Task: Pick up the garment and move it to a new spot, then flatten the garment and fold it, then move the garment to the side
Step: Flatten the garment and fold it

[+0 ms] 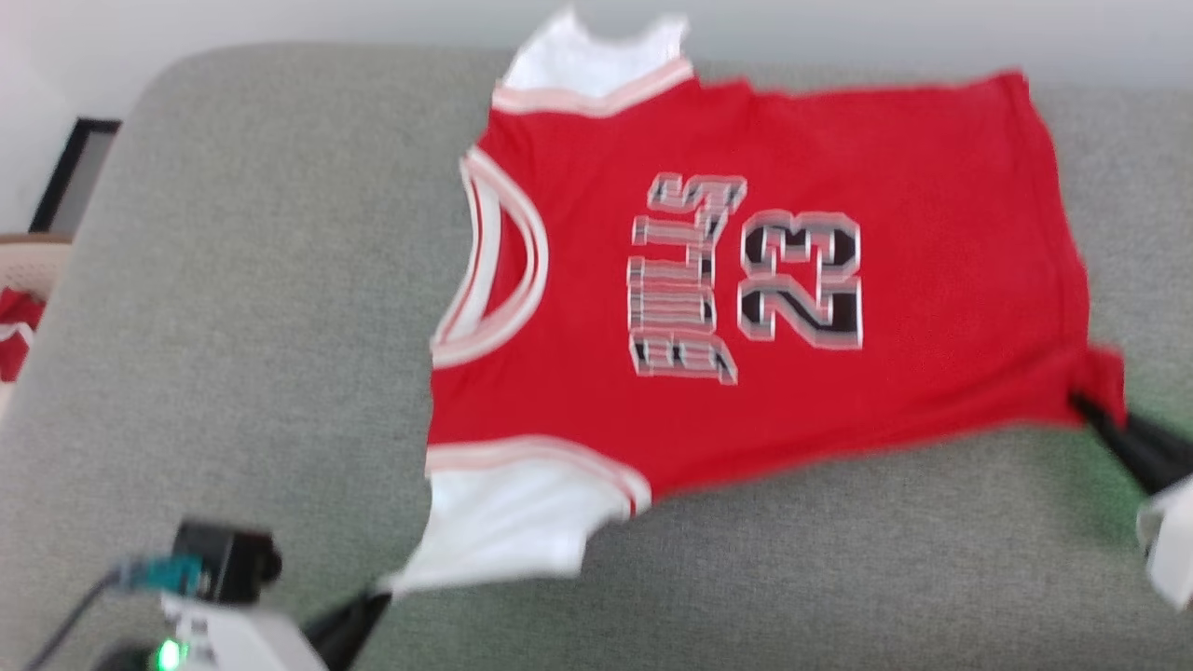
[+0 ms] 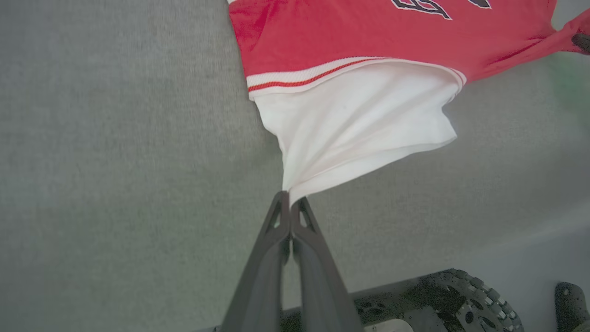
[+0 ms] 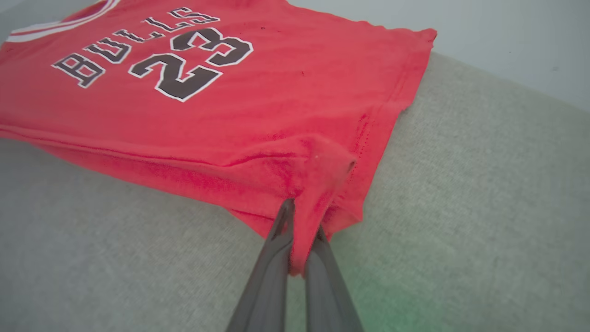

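Note:
The garment (image 1: 792,280), a bright red shirt with white sleeves, striped trim and a "23" print, lies spread face up across the grey cushioned surface (image 1: 261,326). My left gripper (image 1: 377,596) is shut on the tip of the near white sleeve (image 2: 355,124), which is pulled taut toward the fingertips (image 2: 289,199). My right gripper (image 1: 1081,405) is shut on the red hem corner (image 3: 318,184) at the shirt's lower right; the cloth bunches between its fingers (image 3: 282,221).
At the far left edge stands a beige woven basket (image 1: 33,261) with red-white cloth (image 1: 17,326) inside, and a dark frame (image 1: 75,172) leans by the wall. Bare grey cushion lies left of and in front of the shirt.

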